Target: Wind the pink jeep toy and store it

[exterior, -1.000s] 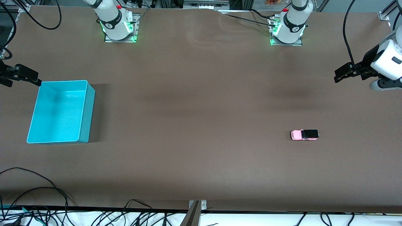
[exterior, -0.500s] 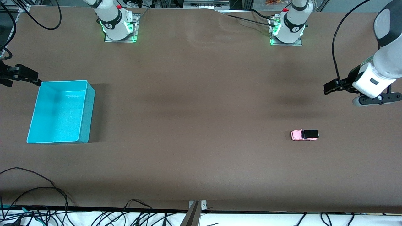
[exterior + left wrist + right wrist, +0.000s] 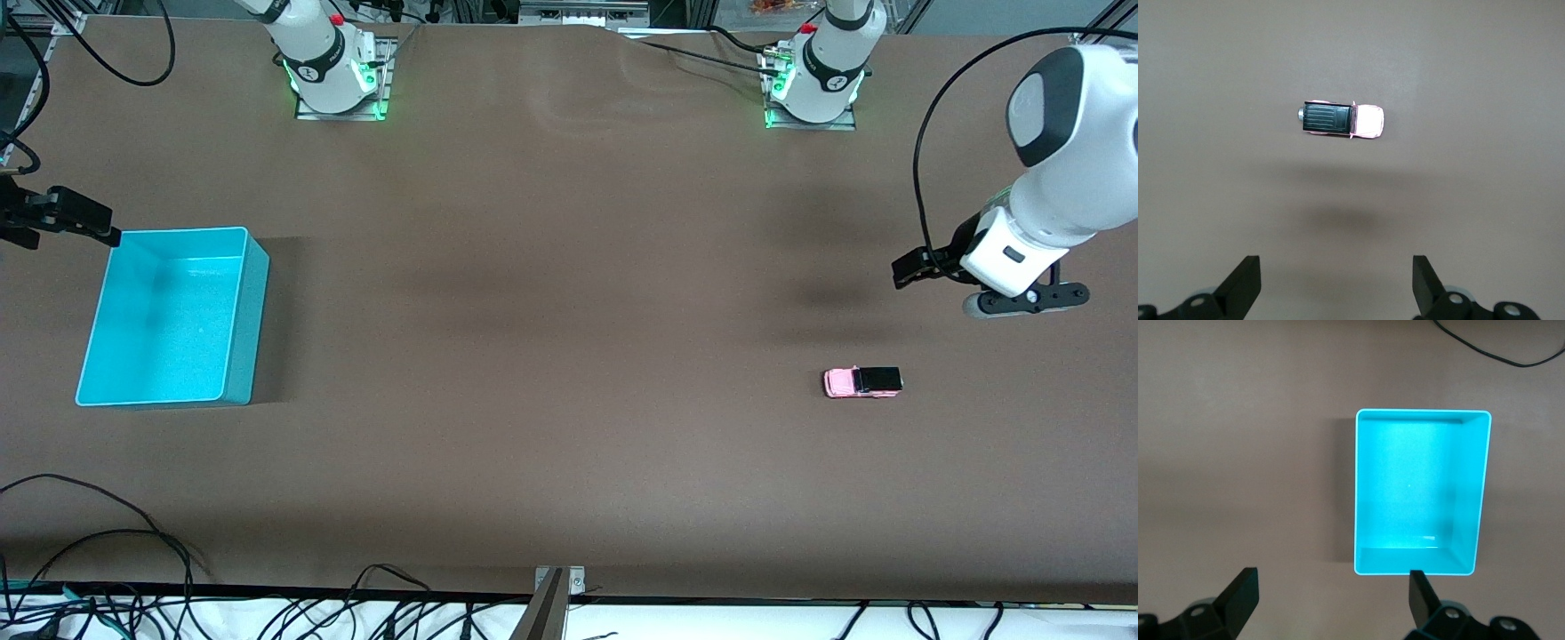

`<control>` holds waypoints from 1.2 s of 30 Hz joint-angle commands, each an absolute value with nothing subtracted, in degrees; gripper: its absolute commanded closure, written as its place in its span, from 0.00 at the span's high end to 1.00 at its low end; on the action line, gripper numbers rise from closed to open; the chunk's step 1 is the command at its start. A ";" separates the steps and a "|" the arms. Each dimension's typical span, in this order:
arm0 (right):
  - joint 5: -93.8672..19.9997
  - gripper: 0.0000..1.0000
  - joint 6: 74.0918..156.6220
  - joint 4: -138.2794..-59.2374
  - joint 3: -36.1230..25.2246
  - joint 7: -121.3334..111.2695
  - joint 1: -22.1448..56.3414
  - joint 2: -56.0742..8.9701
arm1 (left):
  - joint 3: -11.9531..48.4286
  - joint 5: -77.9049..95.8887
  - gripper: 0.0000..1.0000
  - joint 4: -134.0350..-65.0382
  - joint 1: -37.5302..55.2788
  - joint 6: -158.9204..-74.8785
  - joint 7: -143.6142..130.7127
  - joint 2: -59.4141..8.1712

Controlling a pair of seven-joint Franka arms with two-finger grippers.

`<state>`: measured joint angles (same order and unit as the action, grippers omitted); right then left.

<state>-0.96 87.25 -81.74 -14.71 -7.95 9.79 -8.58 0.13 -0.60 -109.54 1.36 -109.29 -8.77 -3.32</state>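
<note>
left gripper (image 3: 905,270) hangs over bare table near the jeep (image 3: 862,381), jaws apart for a pickup (right gripper (image 3: 89,222), also apart, waits by the bin (image 3: 244,316))

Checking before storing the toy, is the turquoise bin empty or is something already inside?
Empty. The turquoise bin shows only its bare floor in the right wrist view and the front view.

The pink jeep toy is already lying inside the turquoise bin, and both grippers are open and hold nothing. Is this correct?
Not quite. The pink jeep toy is not in the turquoise bin; the front view shows it on the bare table toward the left arm's end, apart from the bin. The rest holds: the left gripper and right gripper are open and hold nothing.
</note>
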 commanded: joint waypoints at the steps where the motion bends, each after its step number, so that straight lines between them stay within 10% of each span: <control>1: -0.44 1.00 86.75 -81.04 -14.59 -8.09 9.58 -8.44 | 0.35 -1.93 1.00 -113.46 1.05 -113.99 -8.96 -3.16; 36: -3.16 1.00 84.90 -81.21 -14.41 -8.79 9.67 -7.56 | 0.35 -2.11 1.00 -119.36 -1.67 -132.36 31.52 -14.76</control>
